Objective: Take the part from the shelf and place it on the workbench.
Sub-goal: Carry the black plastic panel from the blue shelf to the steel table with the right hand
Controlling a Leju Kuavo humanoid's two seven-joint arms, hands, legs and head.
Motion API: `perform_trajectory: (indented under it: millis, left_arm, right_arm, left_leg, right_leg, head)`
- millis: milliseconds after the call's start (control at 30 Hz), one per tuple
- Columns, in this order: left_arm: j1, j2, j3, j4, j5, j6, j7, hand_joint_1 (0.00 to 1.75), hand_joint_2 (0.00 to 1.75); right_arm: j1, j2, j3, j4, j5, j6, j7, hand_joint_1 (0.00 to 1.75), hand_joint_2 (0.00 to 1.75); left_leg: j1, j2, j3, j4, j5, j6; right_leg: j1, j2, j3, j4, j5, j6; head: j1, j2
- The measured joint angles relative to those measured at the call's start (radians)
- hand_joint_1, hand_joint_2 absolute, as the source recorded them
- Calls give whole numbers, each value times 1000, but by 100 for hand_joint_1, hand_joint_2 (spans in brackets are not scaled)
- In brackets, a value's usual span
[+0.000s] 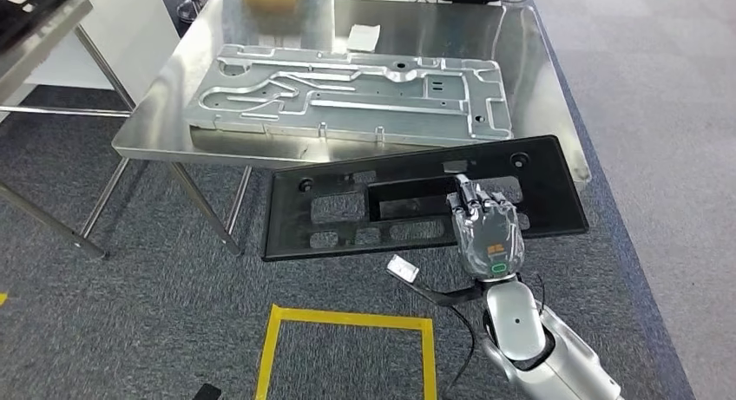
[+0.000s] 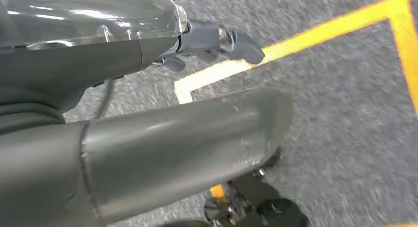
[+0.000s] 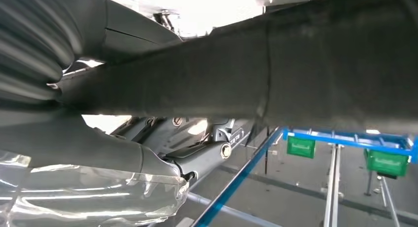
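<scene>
The part is a flat black panel (image 1: 364, 209) with several cutouts. My right hand (image 1: 488, 226) grips it at its near right side and holds it level in front of the steel workbench (image 1: 521, 79). The panel's far edge overlaps the bench's near edge in the head view; I cannot tell whether they touch. In the right wrist view my right hand's own dark thumb (image 3: 246, 74) crosses the picture. My left hand (image 2: 162, 138) hangs low over the carpet, fingers (image 2: 222, 37) extended, holding nothing.
A large silver machined plate (image 1: 347, 92) covers most of the workbench, with a white slip (image 1: 363, 37) behind it. Yellow tape (image 1: 347, 322) marks a square on the carpet below me. Another table (image 1: 35, 27) stands at the far left. Blue racks with green bins (image 3: 300, 145) stand nearby.
</scene>
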State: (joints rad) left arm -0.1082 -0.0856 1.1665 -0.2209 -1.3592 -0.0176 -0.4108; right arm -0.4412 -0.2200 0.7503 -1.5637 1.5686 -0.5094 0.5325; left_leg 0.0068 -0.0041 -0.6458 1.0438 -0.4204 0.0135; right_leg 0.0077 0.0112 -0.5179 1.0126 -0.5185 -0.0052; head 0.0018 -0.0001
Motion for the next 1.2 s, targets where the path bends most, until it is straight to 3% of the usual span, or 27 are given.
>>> perform_trajectory:
  millis: [100, 167, 233, 267, 300, 333, 400, 467, 600, 667, 733, 800, 833, 900, 967, 1000, 1100, 1133, 1200]
  left_arm:
    - [1, -1, 0, 0, 1, 1, -1, 0, 0]
    - [-2, -1, 0, 0, 1, 2, -1, 0, 0]
    - [-2, -1, 0, 0, 1, 2, -1, 0, 0]
    - [-2, -1, 0, 0, 1, 2, -1, 0, 0]
    - [-1, -1, 0, 0, 1, 2, -1, 0, 0]
    - [0, -1, 0, 0, 1, 1, -1, 0, 0]
    - [0, -2, 0, 0, 1, 0, -1, 0, 0]
    - [-2, -2, 0, 0, 1, 0, -1, 0, 0]
    - [-4, -1, 0, 0, 2, 0, 0, 0, 0]
    - [-6, 0, 0, 0, 3, 0, 0, 0, 0]
    - [-5, 0, 0, 0, 4, 0, 1, 0, 0]
    - [-2, 1, 0, 0, 4, 0, 1, 0, 0]
    - [-1, 1, 0, 0, 4, 0, 2, 0, 0]
    - [1, 2, 0, 0, 3, 0, 2, 0, 0]
    - [2, 5, 0, 0, 3, -1, 3, 0, 0]
    - [3, 6, 0, 0, 2, -1, 3, 0, 0]
    - [1, 5, -1, 0, 2, -1, 3, 0, 0]
    - [-1, 5, -1, 0, 2, -1, 3, 0, 0]
    - [-4, 5, -2, 0, 0, -1, 3, 0, 0]
  right_arm:
    - [-1, -25, -2, -26, 0, -3, 11, 175, 175]
    - [-1, -37, -6, -36, 0, -7, 12, 175, 175]
    - [9, -42, -13, -42, 0, -13, 4, 175, 175]
    - [18, -42, -18, -43, 0, -15, -4, 175, 175]
    - [28, -42, -25, -43, 0, -17, -15, 175, 175]
    - [37, -42, -33, -43, 0, -20, -24, 175, 175]
    - [52, -42, -54, -43, 0, -34, -39, 175, 175]
    - [65, -40, -78, -43, 0, -50, -56, 175, 175]
    - [99, -26, -131, -44, 0, -65, -101, 175, 175]
    - [113, -14, -157, -43, 0, -71, -124, 175, 175]
    - [129, 1, -181, -41, 0, -79, -147, 175, 175]
    - [146, 13, -200, -36, 0, -83, -161, 175, 175]
    - [153, 18, -208, -34, 0, -84, -166, 175, 175]
    - [158, 25, -222, -30, 0, -86, -169, 175, 175]
    - [161, 31, -231, -27, 0, -90, -169, 175, 175]
    - [162, 34, -235, -25, 0, -92, -170, 175, 175]
    - [166, 40, -248, -24, 0, -93, -178, 175, 175]
    - [165, 43, -253, -23, 0, -93, -184, 175, 175]
    - [164, 50, -266, -18, 0, -92, -197, 175, 175]
  left_leg:
    - [5, -1, 29, -18, 0, 17]
    - [7, -1, 47, -27, -8, 24]
    - [7, -1, 60, -28, -21, 27]
    - [7, -2, 69, -28, -29, 26]
    - [7, -4, 80, -28, -38, 25]
    - [8, -5, 93, -28, -47, 22]
    - [8, -5, 119, -28, -66, 14]
    - [6, -6, 133, -32, -82, 1]
    - [7, -3, 141, -1, -88, -23]
    - [10, -1, 88, 98, -112, -29]
    - [11, -1, 4, 223, -161, -33]
    - [11, -1, -47, 261, -182, -33]
    - [10, -1, -49, 229, -163, -29]
    - [7, -1, -27, 103, -66, -18]
    - [0, -1, -7, 14, -2, -7]
    - [-3, -2, -3, -4, 9, -3]
    - [0, -3, 24, -16, 0, 12]
    - [2, -3, 35, -20, -4, 17]
    - [4, -4, 53, -24, -17, 23]
  right_leg:
    - [-2, -2, -15, 42, -2, 17]
    - [-7, -5, -77, 143, -28, 30]
    - [-15, -6, -162, 252, -73, 39]
    - [-19, -6, -190, 275, -79, 42]
    - [-22, -7, -201, 264, -62, 43]
    - [-25, -7, -195, 221, -24, 44]
    - [-25, -11, -155, 88, 70, 40]
    - [-18, -14, -128, 13, 105, 27]
    - [-16, -11, -100, -5, 94, -6]
    - [-16, -11, -79, -10, 83, -20]
    - [-12, -10, -63, -10, 67, -27]
    - [-7, -9, -40, -10, 48, -28]
    - [-5, -8, -25, -10, 37, -28]
    - [-1, -8, 4, -9, 14, -25]
    - [1, -5, 20, -7, -8, -16]
    - [1, -3, 24, -3, -14, -10]
    - [-1, -3, 25, 25, -18, 8]
    - [-3, -3, 7, 58, -23, 13]
    - [-8, -6, -66, 170, -55, 25]
  head:
    - [4, 0]
    - [10, 0]
    - [11, 0]
    - [12, 0]
    - [12, 0]
    - [12, 0]
    - [12, 0]
    - [11, 0]
    - [8, 0]
    - [3, 0]
    - [-1, 0]
    - [-1, 0]
    - [-2, 0]
    - [-2, 0]
    - [-1, 0]
    - [-1, 0]
    - [-1, 0]
    - [1, 0]
    - [5, 0]
